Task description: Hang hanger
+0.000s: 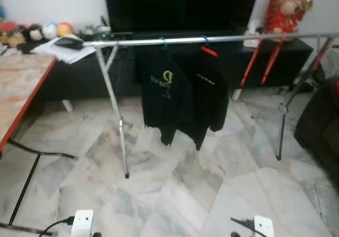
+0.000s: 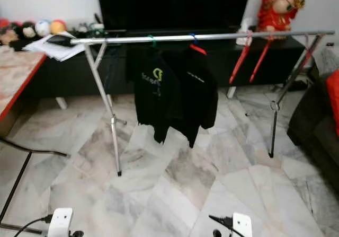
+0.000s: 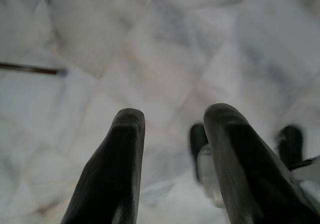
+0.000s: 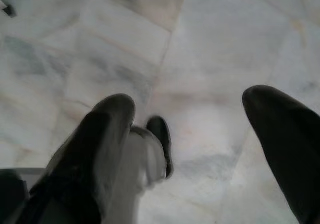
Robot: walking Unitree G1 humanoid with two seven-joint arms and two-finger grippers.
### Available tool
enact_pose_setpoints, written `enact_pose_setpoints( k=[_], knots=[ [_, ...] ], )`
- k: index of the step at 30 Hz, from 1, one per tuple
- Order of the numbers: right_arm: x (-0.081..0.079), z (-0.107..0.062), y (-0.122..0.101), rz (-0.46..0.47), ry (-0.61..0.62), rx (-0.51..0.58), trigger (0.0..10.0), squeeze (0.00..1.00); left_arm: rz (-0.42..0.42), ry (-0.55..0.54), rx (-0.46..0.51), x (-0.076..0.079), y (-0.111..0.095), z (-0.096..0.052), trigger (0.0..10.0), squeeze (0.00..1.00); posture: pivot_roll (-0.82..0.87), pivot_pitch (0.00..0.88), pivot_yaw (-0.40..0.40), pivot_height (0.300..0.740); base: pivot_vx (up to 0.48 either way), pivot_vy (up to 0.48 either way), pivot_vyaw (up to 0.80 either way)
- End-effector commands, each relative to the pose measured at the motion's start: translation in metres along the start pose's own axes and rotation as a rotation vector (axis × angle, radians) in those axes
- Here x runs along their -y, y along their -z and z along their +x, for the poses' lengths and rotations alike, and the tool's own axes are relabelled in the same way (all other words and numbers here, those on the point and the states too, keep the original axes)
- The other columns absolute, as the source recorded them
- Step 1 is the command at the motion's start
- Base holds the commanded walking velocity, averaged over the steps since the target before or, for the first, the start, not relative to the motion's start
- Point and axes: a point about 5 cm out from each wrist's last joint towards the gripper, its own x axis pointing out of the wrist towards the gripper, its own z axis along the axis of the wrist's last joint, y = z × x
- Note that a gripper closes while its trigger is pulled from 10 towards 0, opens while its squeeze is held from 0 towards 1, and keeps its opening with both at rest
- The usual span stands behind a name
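Marble floor (image 1: 175,194) spreads below; at twelve o'clock two black shirts (image 1: 183,96) hang on hangers (image 1: 205,42) from the rail (image 1: 212,38), drying. Left gripper (image 3: 172,129) and right gripper (image 4: 192,114) hang spread, empty.

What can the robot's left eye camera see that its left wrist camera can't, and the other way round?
Left eye view: a silver metal drying rack with two black shirts hanging from it, a big black screen behind, a red-edged table. Left wrist view: the left tool up close, its two black fingers spread apart, holding nothing. Shared: the grey-white marble floor.
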Motion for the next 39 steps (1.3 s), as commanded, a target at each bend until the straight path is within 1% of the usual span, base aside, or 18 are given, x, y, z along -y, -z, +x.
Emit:
enact_pose_setpoints(
  k=[1,7,11,19,27,32,36,39],
  knots=[
    [-0.007,0.002,-0.009,0.005,-0.016,0.032,10.0,0.00,-0.004,-0.026,-0.019,-0.010,0.004,-0.002,10.0,0.00,-0.06,0.000,-0.014,0.740,0.307,0.000,0.00],
    [-0.008,0.002,-0.010,0.007,-0.022,0.036,10.0,0.00,-0.007,-0.028,-0.023,-0.011,0.006,-0.002,10.0,0.00,-0.06,0.000,-0.015,0.740,0.311,0.000,0.00],
    [-0.008,0.003,-0.011,-0.021,-0.025,0.032,10.0,0.00,-0.011,-0.030,-0.028,-0.011,0.008,-0.002,10.0,0.00,-0.07,0.000,-0.015,0.740,0.308,0.000,0.00],
    [-0.011,0.003,-0.012,-0.026,-0.030,0.039,10.0,0.00,-0.011,-0.032,-0.033,-0.012,0.008,-0.003,10.0,0.00,-0.07,0.000,-0.013,0.740,0.312,0.000,0.00],
    [-0.012,0.003,-0.012,-0.046,-0.032,0.041,10.0,0.00,-0.017,-0.042,-0.056,-0.017,0.015,-0.004,10.0,0.00,-0.07,0.000,-0.013,0.740,0.310,0.000,0.53],
    [-0.012,0.003,-0.008,-0.059,-0.037,0.027,10.0,0.00,-0.024,-0.056,-0.077,-0.026,0.023,-0.007,10.0,0.00,-0.07,0.000,-0.019,0.740,0.310,0.000,0.64],
    [-0.011,0.002,-0.007,-0.075,-0.041,0.019,10.0,0.00,-0.028,-0.064,-0.083,-0.032,0.024,-0.009,10.0,0.00,-0.07,0.000,-0.024,0.740,0.311,0.000,0.56],
    [-0.014,0.003,-0.006,-0.081,-0.049,0.014,10.0,0.00,-0.032,-0.067,-0.082,-0.034,0.024,-0.009,10.0,0.00,-0.07,0.000,-0.026,0.740,0.307,0.000,0.00]
  ],
)
